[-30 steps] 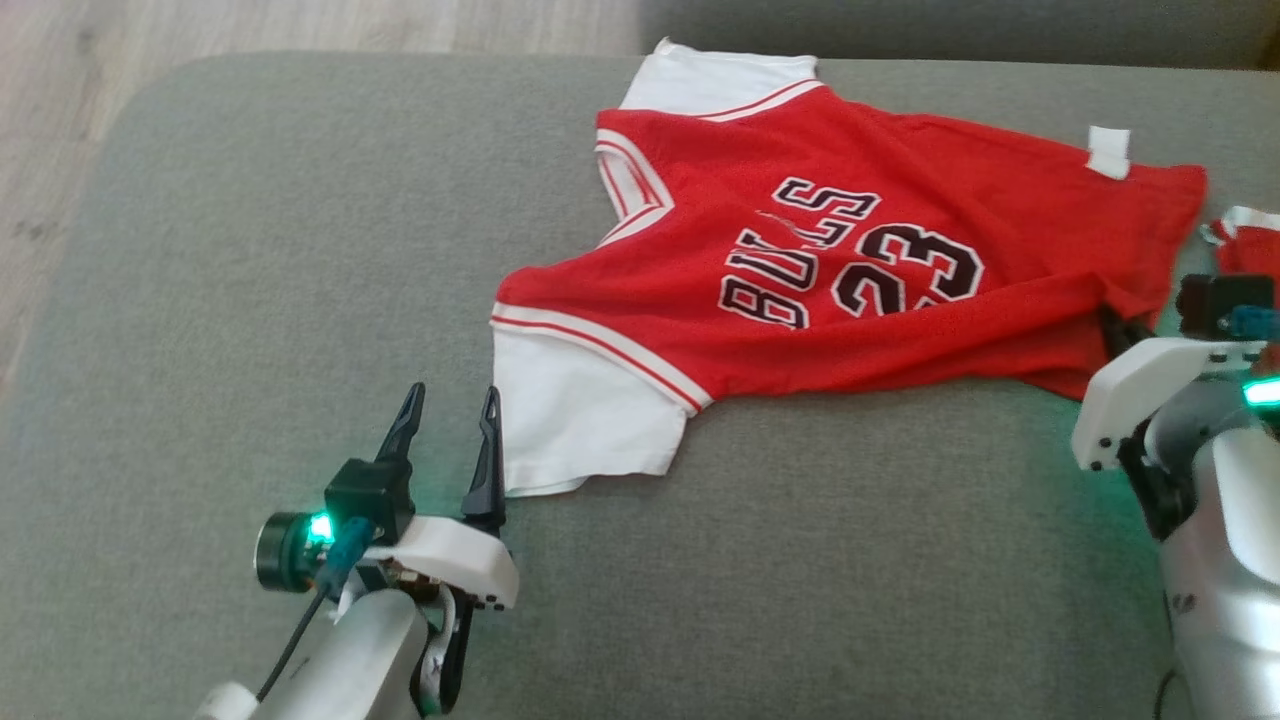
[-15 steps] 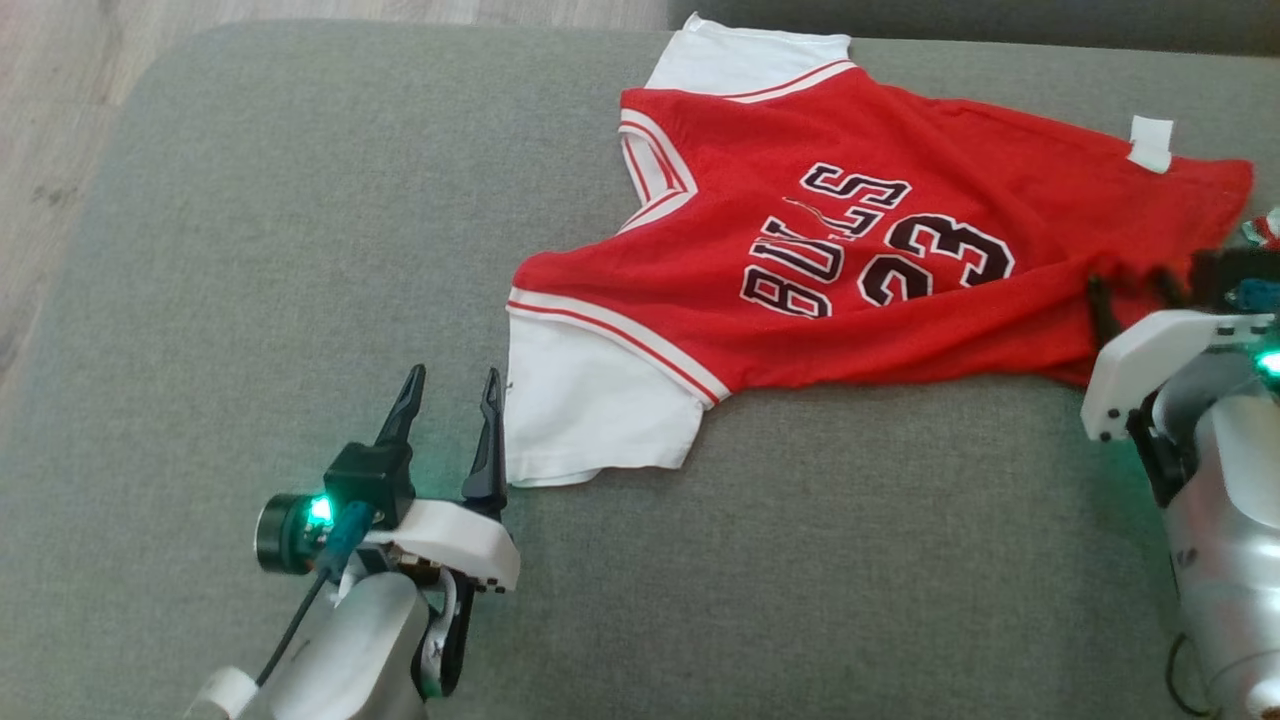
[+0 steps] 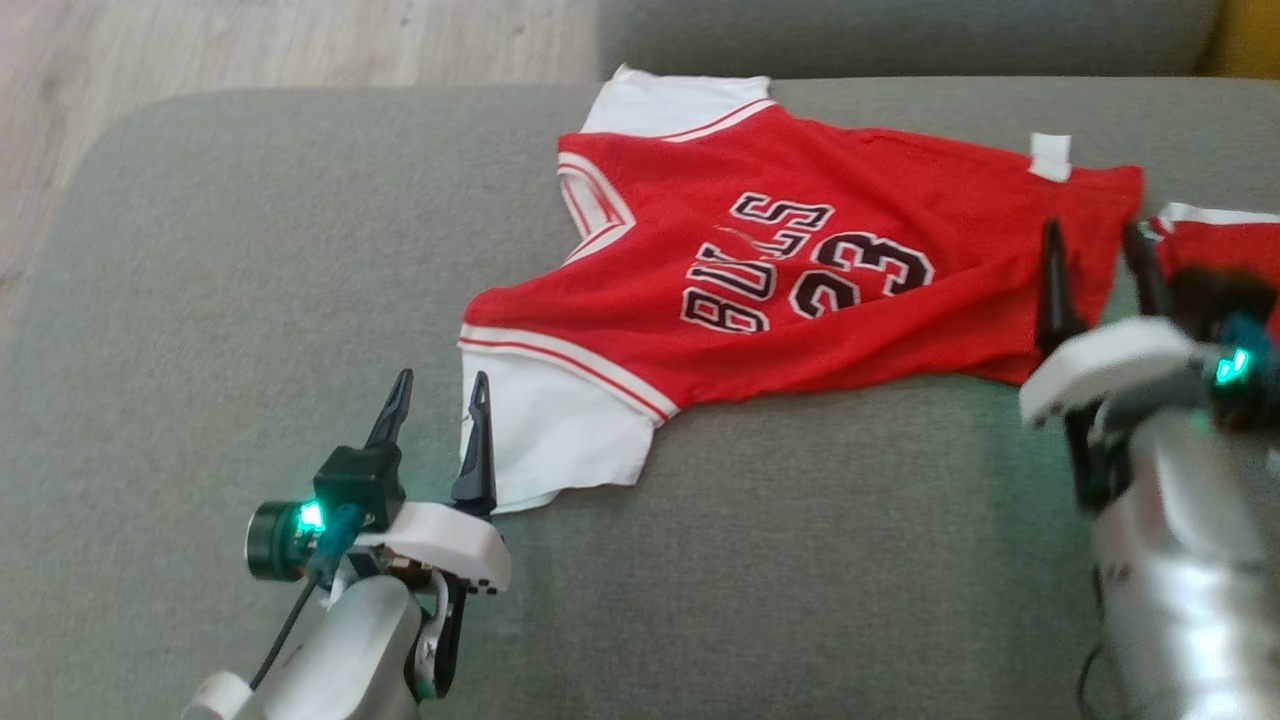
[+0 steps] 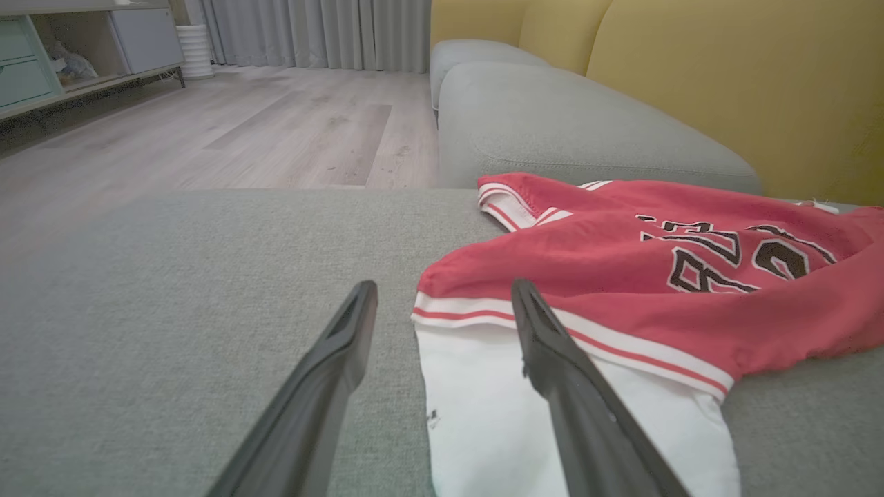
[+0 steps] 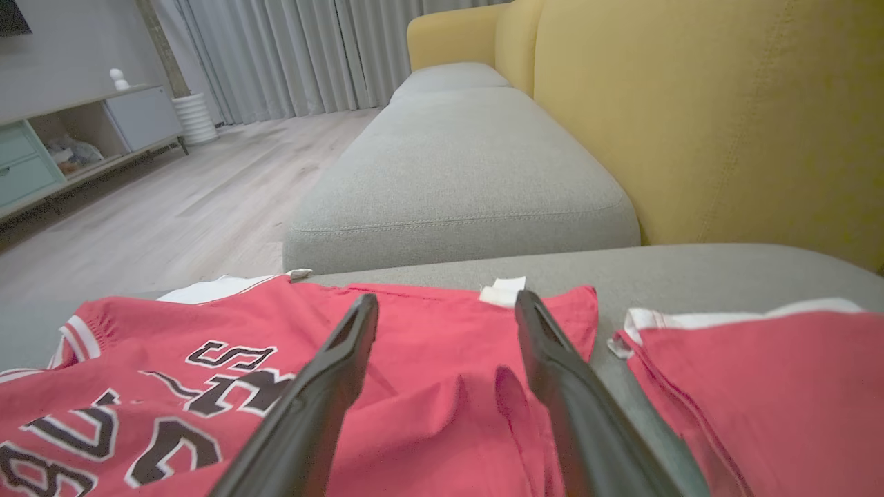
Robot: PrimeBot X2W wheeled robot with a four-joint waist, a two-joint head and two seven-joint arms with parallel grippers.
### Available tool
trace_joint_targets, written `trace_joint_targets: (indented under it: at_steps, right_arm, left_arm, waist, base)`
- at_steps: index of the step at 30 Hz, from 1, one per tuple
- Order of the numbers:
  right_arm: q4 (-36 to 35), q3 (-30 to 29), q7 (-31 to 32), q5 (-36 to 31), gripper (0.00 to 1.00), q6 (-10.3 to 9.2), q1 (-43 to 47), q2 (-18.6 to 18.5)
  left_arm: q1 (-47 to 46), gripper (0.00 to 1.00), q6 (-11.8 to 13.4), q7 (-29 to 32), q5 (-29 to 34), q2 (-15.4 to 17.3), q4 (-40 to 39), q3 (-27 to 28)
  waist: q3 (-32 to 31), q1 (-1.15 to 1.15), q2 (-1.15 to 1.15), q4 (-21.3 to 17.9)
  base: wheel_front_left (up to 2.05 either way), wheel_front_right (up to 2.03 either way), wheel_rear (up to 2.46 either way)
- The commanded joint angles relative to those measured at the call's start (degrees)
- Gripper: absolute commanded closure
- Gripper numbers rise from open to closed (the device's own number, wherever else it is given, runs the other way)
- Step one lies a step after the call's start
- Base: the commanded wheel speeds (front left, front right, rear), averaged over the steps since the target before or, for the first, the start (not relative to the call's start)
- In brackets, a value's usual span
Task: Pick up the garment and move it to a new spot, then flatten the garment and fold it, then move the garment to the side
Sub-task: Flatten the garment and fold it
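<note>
Presently, left pincer (image 3: 440, 382): lower left of the head view, fingers spread, holding nothing, one fingertip at the edge of the near white sleeve (image 3: 550, 440).
Right pincer (image 3: 1090, 232): right of frame, fingers spread above the hem end, gripping nothing.
Garment (image 3: 800, 290): red jersey lying front-up on the grey sofa cushion (image 3: 250, 250), centre to right of frame; long axis runs left to right, collar pointing left, hem right.
Second red piece (image 3: 1225, 250): right edge, just beside the hem.

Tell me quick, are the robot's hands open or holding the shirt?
Left gripper: open, holding nothing.
Right gripper: open over the jersey, holding nothing.
</note>
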Motion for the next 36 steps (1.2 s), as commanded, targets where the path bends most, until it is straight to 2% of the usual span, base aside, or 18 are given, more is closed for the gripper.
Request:
trace_joint_targets:
  at_steps: [1, 5, 8, 13, 21, 36]
  right_arm:
    - [-2.8, 1.1, -0.9, 1.0, 0.00, -0.04, 2.3, 1.0]
    - [-9.4, 1.8, -2.0, 3.7, 0.00, -0.04, 9.9, 2.0]
    - [-13.7, 5.1, -2.5, 8.6, 0.00, -0.04, 15.4, 2.1]
    - [-18.5, 8.6, -2.8, 12.0, 0.00, -0.04, 22.0, 2.1]
    - [-21.2, 10.3, -2.9, 13.4, 0.00, -0.04, 23.8, 2.1]
    - [-21.9, 10.5, -3.0, 13.9, 0.00, -0.04, 24.3, 2.1]
  left_arm:
    - [-0.8, 0.00, 0.4, -0.7, -0.1, 0.9, -1.6, 2.2]
    - [-0.1, 0.00, 0.5, -0.7, -0.1, 0.9, -2.1, 2.3]
    - [0.4, 0.00, 0.6, -0.7, 0.0, 1.2, -2.3, 2.4]
    - [0.9, 0.00, 0.6, -0.7, 0.0, 1.4, -2.6, 2.7]
    - [1.3, 0.00, 0.5, -0.7, 0.3, 1.7, -2.9, 3.0]
    - [1.1, 0.00, 0.4, -0.5, 0.0, 2.2, -0.2, 2.3]
  waist:
    - [-0.9, 0.01, 0.00, -1.0]
    - [-1.7, 0.01, 0.00, -2.3]
    - [-1.9, 0.01, 0.00, -3.1]
    - [-1.9, 0.01, 0.00, -4.0]
    - [-1.9, 0.01, 0.00, -5.0]
    - [-1.8, 0.01, 0.00, -4.5]
  base:
    - [0.00, 0.00, 0.00]
    - [0.00, 0.00, 0.00]
    - [0.00, 0.00, 0.00]
    - [0.00, 0.00, 0.00]
    - [0.00, 0.00, 0.00]
    - [0.00, 0.00, 0.00]
